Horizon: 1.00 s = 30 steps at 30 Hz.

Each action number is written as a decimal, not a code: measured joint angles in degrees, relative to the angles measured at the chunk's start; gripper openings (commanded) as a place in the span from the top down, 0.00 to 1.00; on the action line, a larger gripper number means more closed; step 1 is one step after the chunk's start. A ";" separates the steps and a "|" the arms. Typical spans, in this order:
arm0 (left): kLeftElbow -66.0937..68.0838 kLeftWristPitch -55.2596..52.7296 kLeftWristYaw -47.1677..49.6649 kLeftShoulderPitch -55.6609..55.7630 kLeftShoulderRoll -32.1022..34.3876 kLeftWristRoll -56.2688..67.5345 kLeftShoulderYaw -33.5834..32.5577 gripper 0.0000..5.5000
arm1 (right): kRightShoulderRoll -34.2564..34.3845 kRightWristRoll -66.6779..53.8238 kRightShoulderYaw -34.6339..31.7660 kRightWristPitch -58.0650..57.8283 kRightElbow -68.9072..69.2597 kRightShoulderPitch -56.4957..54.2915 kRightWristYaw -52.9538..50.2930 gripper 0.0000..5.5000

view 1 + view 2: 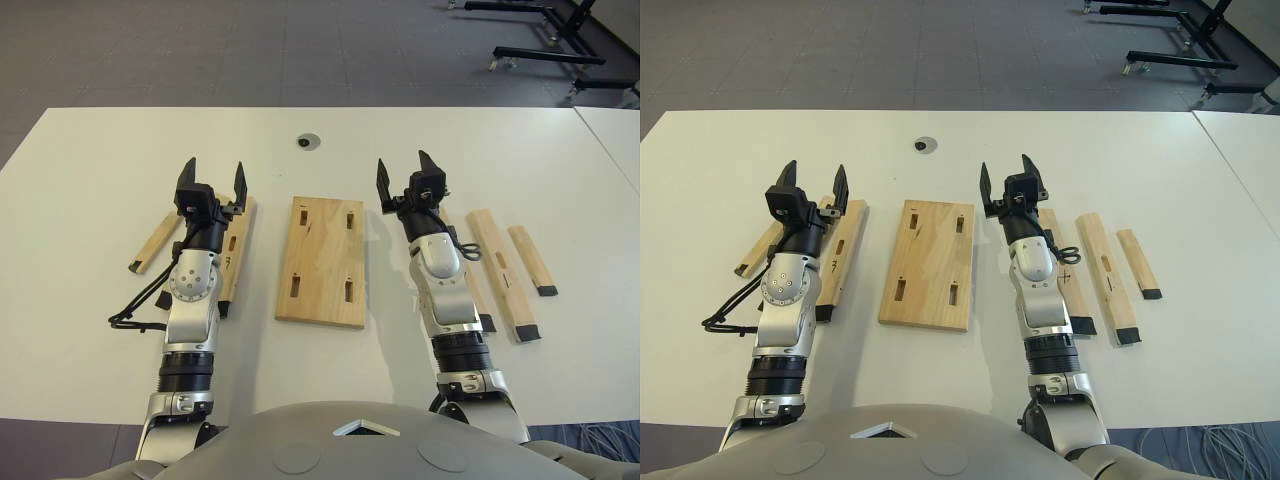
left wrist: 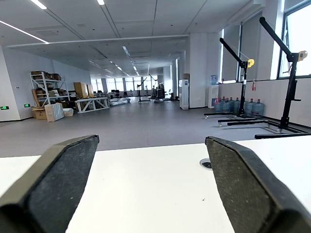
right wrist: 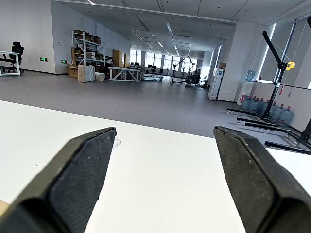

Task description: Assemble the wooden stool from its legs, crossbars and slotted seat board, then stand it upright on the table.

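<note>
At 9 o'clock of the board [image 1: 322,260], a short bar [image 1: 155,243] lies slanted, with the left legs [image 1: 238,250] just beside it under the left arm. There may be two, but the arm hides part. The left gripper [image 1: 213,172] hovers over their far ends, fingers spread, holding nothing. The board lies flat mid-table, slots up. The right gripper [image 1: 403,165], also spread and empty, hangs at the board's 2 o'clock. At 3 o'clock lie a covered leg [image 1: 480,300] under that arm, a free leg [image 1: 500,270] and a small bar [image 1: 530,258].

The left legs lie packed together, so a pinch may catch two or push one aside. The wrist cable [image 1: 130,318] loops near the short bar and could drag it. The right arm blocks its nearest leg. A grommet [image 1: 308,141] sits at 12 o'clock, well apart.
</note>
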<state>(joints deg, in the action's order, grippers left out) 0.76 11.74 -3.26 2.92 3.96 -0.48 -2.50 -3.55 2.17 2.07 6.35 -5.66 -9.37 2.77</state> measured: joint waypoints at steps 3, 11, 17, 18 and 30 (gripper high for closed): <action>-0.16 -0.10 -0.01 -0.06 -0.01 -0.01 0.01 0.27 | 0.08 0.00 0.04 -0.29 1.41 0.91 -0.02 0.33; 0.06 -0.14 0.01 0.01 0.53 -0.01 -0.54 0.27 | 1.36 -0.60 0.25 -1.52 1.84 1.42 0.08 0.33; 1.81 -0.52 -0.34 0.97 0.43 1.89 -0.88 0.27 | 1.96 -1.21 -0.10 -2.84 1.09 0.74 0.15 0.33; 1.81 -0.52 -0.89 1.30 0.30 2.72 -0.89 0.27 | 1.91 -1.30 -0.07 -3.44 1.04 0.73 0.59 0.33; 2.67 -0.14 0.29 1.93 0.30 -0.50 0.03 0.27 | 1.52 -1.87 0.17 -3.05 1.05 0.70 2.26 0.33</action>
<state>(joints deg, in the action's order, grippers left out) 3.44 11.60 -2.98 4.85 4.26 -0.98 -2.48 -2.03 0.30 2.25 3.30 -4.61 -8.66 5.03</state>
